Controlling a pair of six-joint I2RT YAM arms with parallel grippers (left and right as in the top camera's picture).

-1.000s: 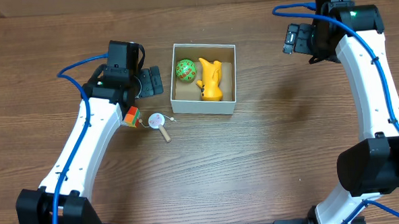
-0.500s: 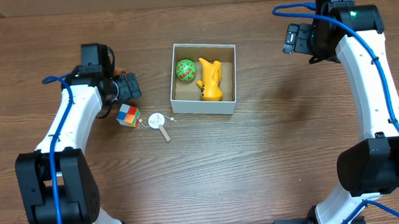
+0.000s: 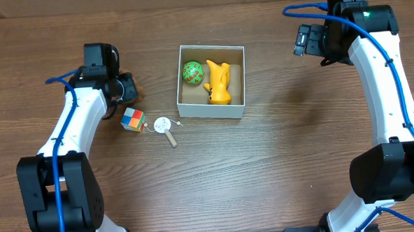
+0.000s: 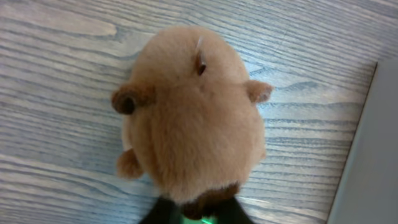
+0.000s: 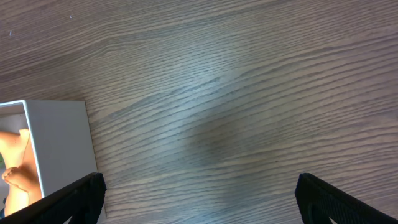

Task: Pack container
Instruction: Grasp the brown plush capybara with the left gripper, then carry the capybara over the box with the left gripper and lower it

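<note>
We see left gripper (image 3: 127, 88) pinching fuzzy round tan plush (image 4: 189, 118); right gripper (image 5: 199, 193) spread; square cardboard container (image 3: 211, 110) at plush's three o'clock.

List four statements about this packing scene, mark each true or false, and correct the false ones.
1. The green ball lies inside the container. True.
2. The coloured cube is also in the container. False: it sits on the table, left of the container.
3. The left pincer is shut on a brown plush toy. True.
4. The right pincer holds the yellow toy. False: it is open and empty above bare wood, and the yellow toy lies in the container beside the green ball.
</note>
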